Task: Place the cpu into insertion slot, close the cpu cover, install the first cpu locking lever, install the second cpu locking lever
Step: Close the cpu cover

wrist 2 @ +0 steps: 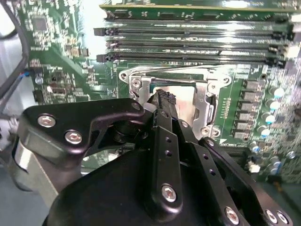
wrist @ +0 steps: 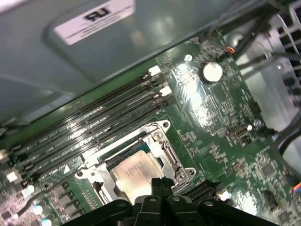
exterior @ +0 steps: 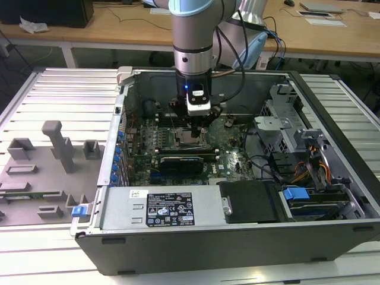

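End effector: the end effector [wrist: 162, 184] hangs low over the near edge of the socket, its fingers [wrist 2: 163, 98] pressed together with nothing between them.
Cpu: one cpu [wrist: 134, 172] lies flat inside the insertion slot [exterior: 185, 140], its dull metal top showing through the window of the frame, just past the fingertips.
Cpu cover: one cpu cover [wrist: 168, 149] lies down around the chip, apparently flat; I cannot tell whether it is latched.
Lever: one thin wire rod [wrist: 54, 192] runs out from a corner of the frame. I judge it a locking lever, and a second one cannot be made out.
Handling: the chip looks light, stiff and smooth-topped, and I judge it fragile underneath, best held by its edges. The cover is thin springy sheet metal, best pushed on its rim.
Surroundings: one motherboard [wrist: 221, 141] carries a row of long black memory slots [wrist: 94, 127] beyond the socket.
Case: one open computer case [exterior: 332, 148] holds one grey power-supply box [exterior: 160, 208] at its near side.
Desk: the case rests on a slatted desk [exterior: 59, 95], and one grey parts tray [exterior: 41, 172] lies at the exterior view's left.
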`<action>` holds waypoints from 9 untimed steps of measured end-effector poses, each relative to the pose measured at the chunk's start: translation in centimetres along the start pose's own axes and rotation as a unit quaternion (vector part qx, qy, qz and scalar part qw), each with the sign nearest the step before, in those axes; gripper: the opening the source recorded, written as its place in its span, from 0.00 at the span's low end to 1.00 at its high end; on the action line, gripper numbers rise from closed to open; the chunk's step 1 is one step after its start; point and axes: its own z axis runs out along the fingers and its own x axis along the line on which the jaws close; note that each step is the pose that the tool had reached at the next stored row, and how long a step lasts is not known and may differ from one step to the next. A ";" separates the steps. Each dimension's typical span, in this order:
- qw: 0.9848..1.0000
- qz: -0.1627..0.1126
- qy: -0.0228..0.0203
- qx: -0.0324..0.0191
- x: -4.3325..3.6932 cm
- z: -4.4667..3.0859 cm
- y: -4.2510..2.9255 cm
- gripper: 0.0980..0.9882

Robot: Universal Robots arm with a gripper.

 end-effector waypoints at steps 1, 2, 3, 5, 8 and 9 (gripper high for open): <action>1.000 -0.007 0.000 -0.001 0.00 0.00 0.00 0.01; 1.000 -0.018 -0.001 -0.002 0.00 0.00 0.00 0.01; 1.000 -0.025 -0.001 -0.002 0.00 0.01 0.00 0.01; 1.000 -0.030 -0.001 -0.003 0.01 0.01 0.00 0.01; 1.000 -0.030 0.006 -0.002 0.01 0.03 -0.01 0.01; 0.999 -0.031 0.012 -0.002 0.01 0.03 -0.01 0.01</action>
